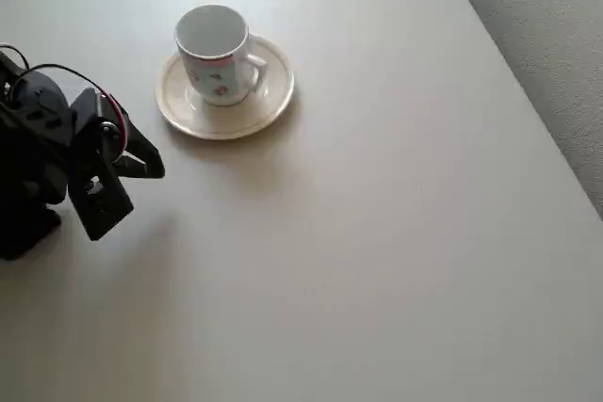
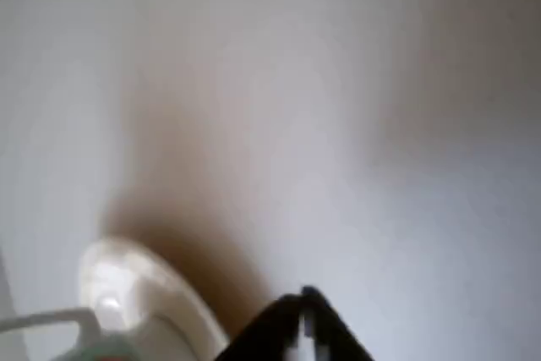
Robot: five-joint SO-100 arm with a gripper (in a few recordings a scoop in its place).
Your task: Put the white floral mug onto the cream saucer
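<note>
The white floral mug [image 1: 217, 54] stands upright on the cream saucer [image 1: 259, 105] at the upper left of the table in the overhead view, with its handle turned to the right. My black gripper [image 1: 155, 168] hangs to the left of and below the saucer, apart from it and shut on nothing. In the blurred wrist view the gripper [image 2: 304, 302] shows its tips together at the bottom edge. The saucer [image 2: 152, 289] lies at the lower left there, with part of the mug [image 2: 51, 323] at the corner.
The pale table [image 1: 377, 251] stretches open to the right and below the saucer. Its right edge runs diagonally at the upper right, with grey floor [image 1: 556, 35] beyond. The arm's black body [image 1: 38, 148] fills the left edge.
</note>
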